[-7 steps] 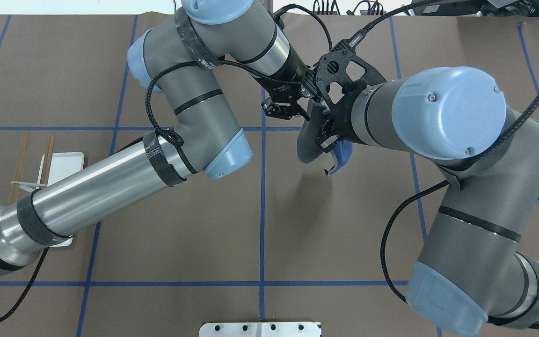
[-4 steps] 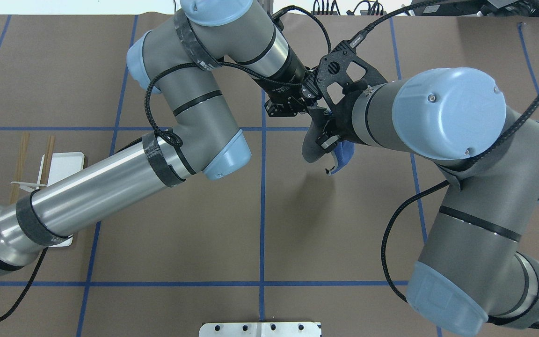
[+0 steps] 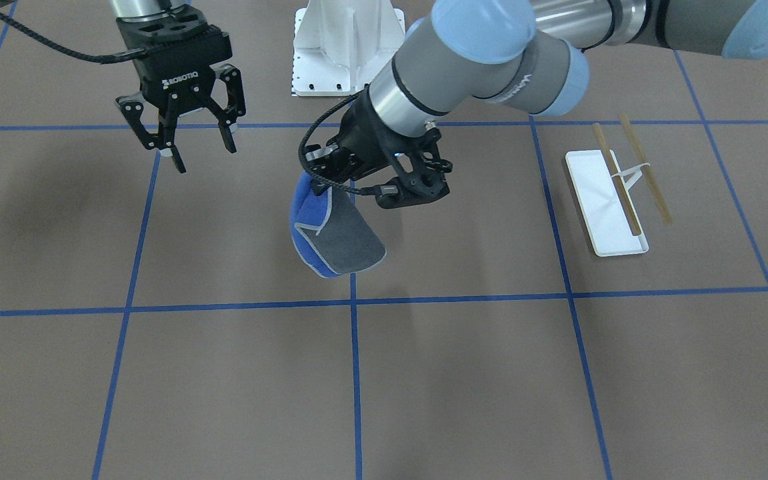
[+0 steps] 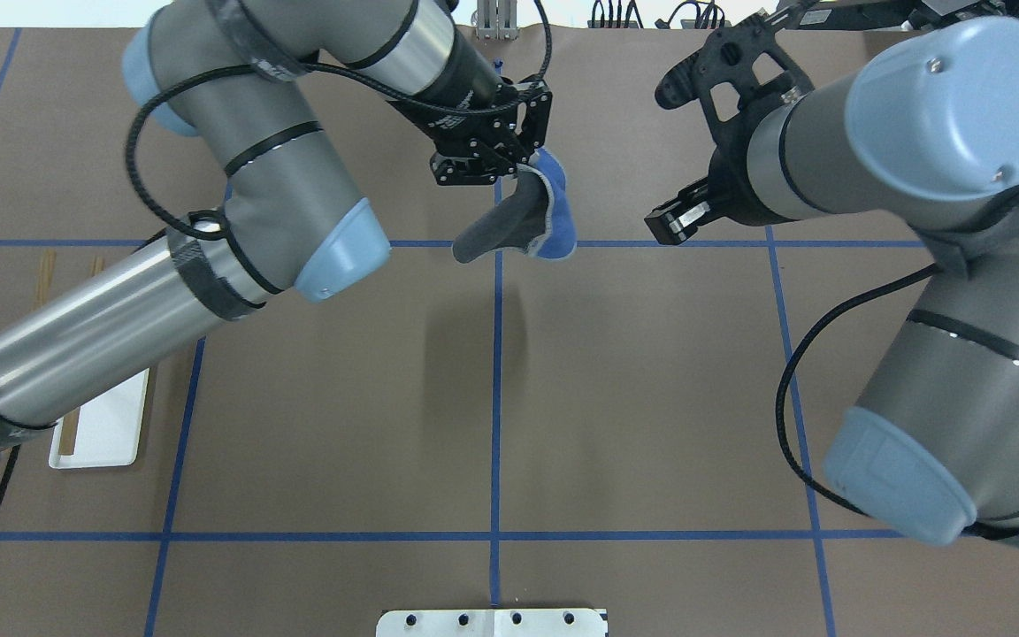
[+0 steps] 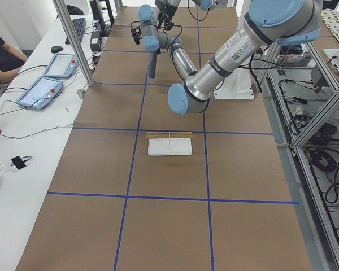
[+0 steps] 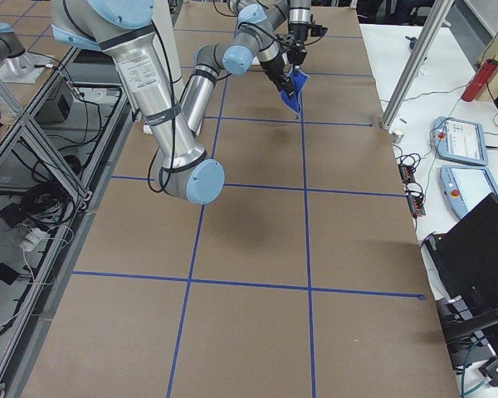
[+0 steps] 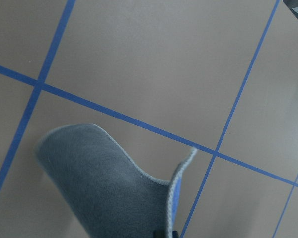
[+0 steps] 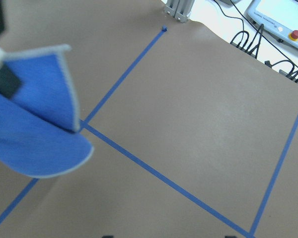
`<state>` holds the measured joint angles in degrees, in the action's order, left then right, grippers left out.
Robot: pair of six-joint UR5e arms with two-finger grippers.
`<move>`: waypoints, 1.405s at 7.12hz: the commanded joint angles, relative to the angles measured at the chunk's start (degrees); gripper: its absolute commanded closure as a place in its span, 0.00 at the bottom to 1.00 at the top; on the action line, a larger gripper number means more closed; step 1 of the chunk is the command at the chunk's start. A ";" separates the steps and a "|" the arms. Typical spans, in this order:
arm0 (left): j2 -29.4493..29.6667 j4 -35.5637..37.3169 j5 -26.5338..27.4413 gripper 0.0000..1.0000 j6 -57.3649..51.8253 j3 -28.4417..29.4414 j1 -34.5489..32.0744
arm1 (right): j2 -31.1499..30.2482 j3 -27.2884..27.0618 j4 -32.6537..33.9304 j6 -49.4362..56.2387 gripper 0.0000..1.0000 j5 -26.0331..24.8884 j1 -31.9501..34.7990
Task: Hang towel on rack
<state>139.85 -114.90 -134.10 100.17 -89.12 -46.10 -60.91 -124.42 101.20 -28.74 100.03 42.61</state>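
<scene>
The left tool (image 4: 517, 168) is clamped on the top edge of the towel (image 3: 341, 237). The towel hangs folded, grey and blue faces both showing, clear above the worktop (image 3: 464, 373) near its middle. The right tool (image 3: 203, 157) hangs off to the towel's right, jaws spread and empty. The rack (image 3: 607, 220) stands well apart on the robot's left.

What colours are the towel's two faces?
The towel is bright blue on one face, grey on the other, pale trim; clearest in the exterior front-facing view.
</scene>
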 commanded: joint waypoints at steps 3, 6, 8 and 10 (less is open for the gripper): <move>-17.20 -0.06 -10.64 1.00 -3.64 -12.89 -10.05 | -2.45 6.79 6.89 15.87 0.00 16.11 16.75; -32.85 -0.15 -10.83 1.00 -16.47 -19.59 -14.53 | -3.42 13.75 12.68 26.42 0.00 23.82 24.79; -44.86 -0.32 -11.27 1.00 -30.13 -22.66 -18.39 | -4.13 14.47 16.12 28.21 0.00 23.81 26.38; -54.82 -0.58 -11.27 1.00 -43.86 -23.20 -20.60 | -4.39 14.64 17.19 28.64 0.00 23.81 26.56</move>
<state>90.78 -115.34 -145.35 64.49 -112.05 -65.45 -65.08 -109.91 117.70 -0.54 123.83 68.95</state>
